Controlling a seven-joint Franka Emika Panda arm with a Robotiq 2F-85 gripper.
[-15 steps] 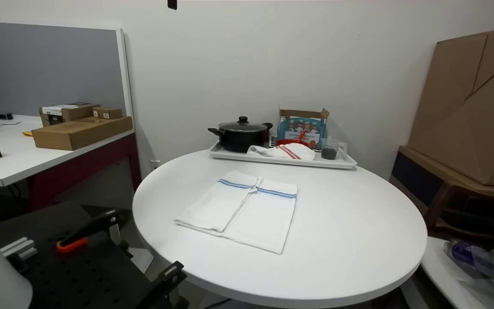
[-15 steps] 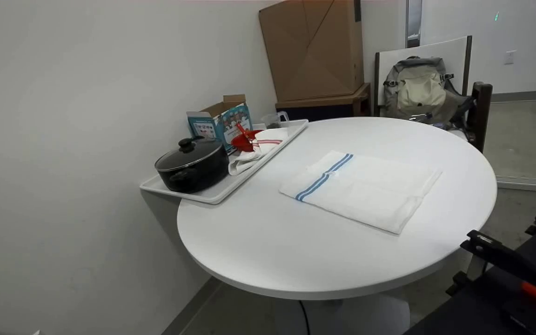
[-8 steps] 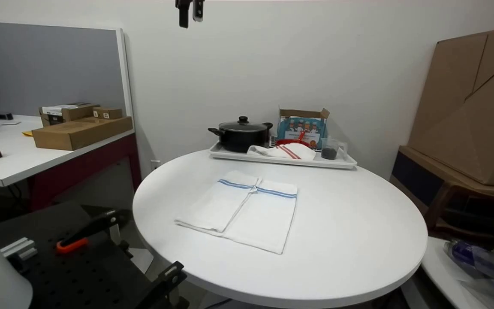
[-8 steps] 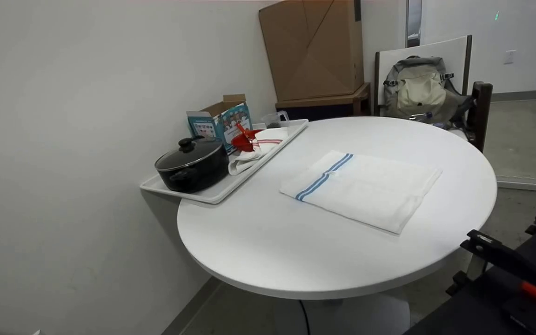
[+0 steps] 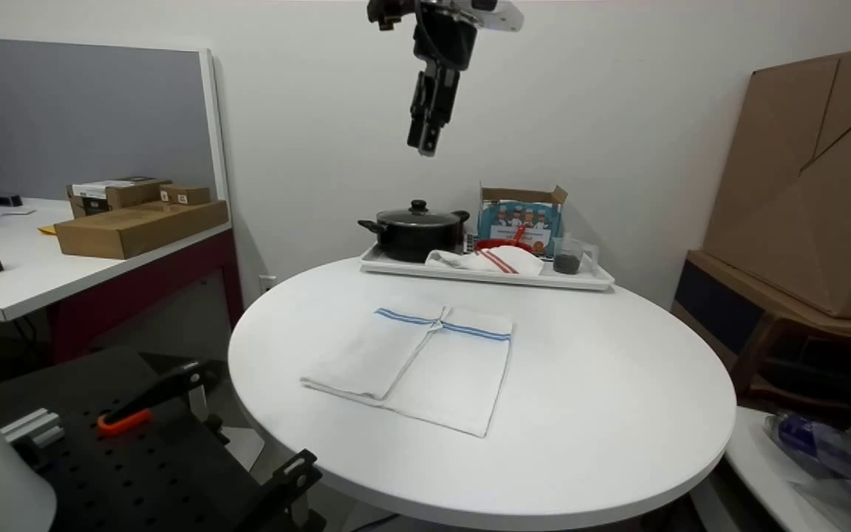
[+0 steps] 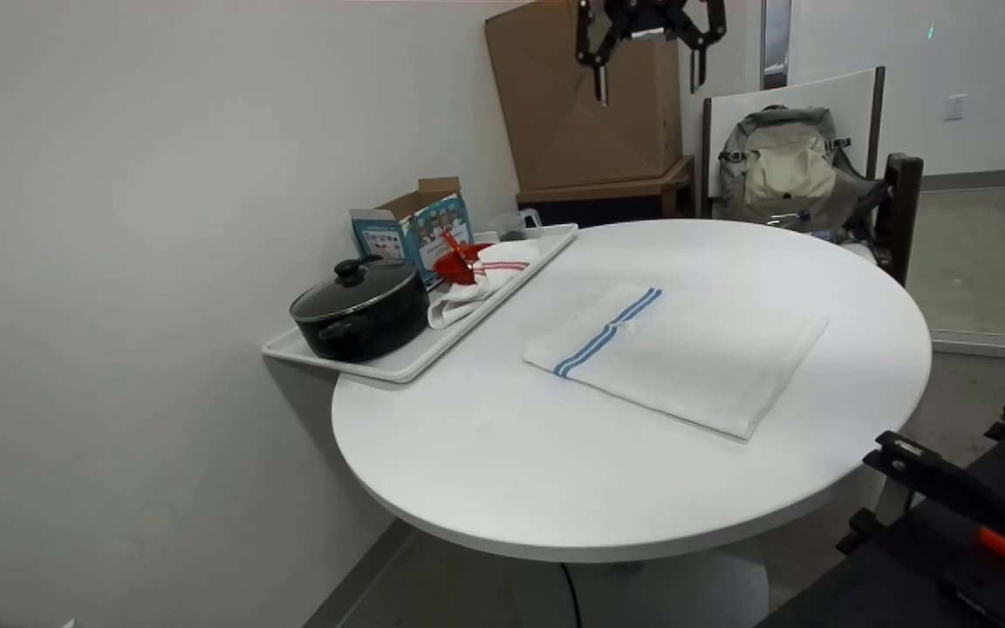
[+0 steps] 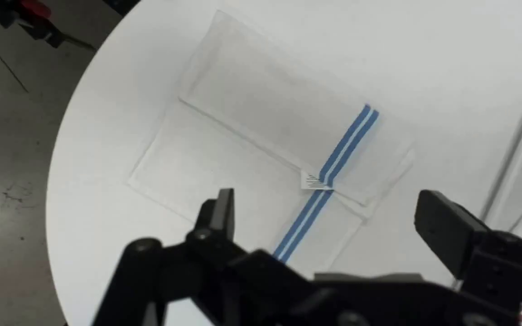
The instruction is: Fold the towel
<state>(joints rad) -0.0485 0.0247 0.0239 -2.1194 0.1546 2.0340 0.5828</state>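
The gripper (image 6: pixel 649 94) hangs well above the round table (image 5: pixel 580 414), its two fingers (image 6: pixel 602 85) spread wide, holding nothing. The reach for a further fold seems to be in hand: the towel (image 5: pixel 411 362) lies flat, apparently with one panel already turned over, just off the table's centre toward nine o'clock in an exterior view. The next move probably calls for lowering to an outer edge, pinching the fabric and carrying it across.

Counted outward from there: one gripper; one towel with one label (image 7: pixel 311 182); one round table; at twelve o'clock one tray (image 5: pixel 580 281), bearing one red-striped cloth (image 5: pixel 496 260), one lidded pot (image 5: pixel 418 235), one red dish (image 5: pixel 498 243), one clear cup (image 5: pixel 567 258) and one opened box (image 5: pixel 518 222); at ten o'clock one desk (image 5: pixel 19 277) with three cardboard boxes (image 5: pixel 141 229); at two o'clock one large carton (image 5: pixel 817 185).
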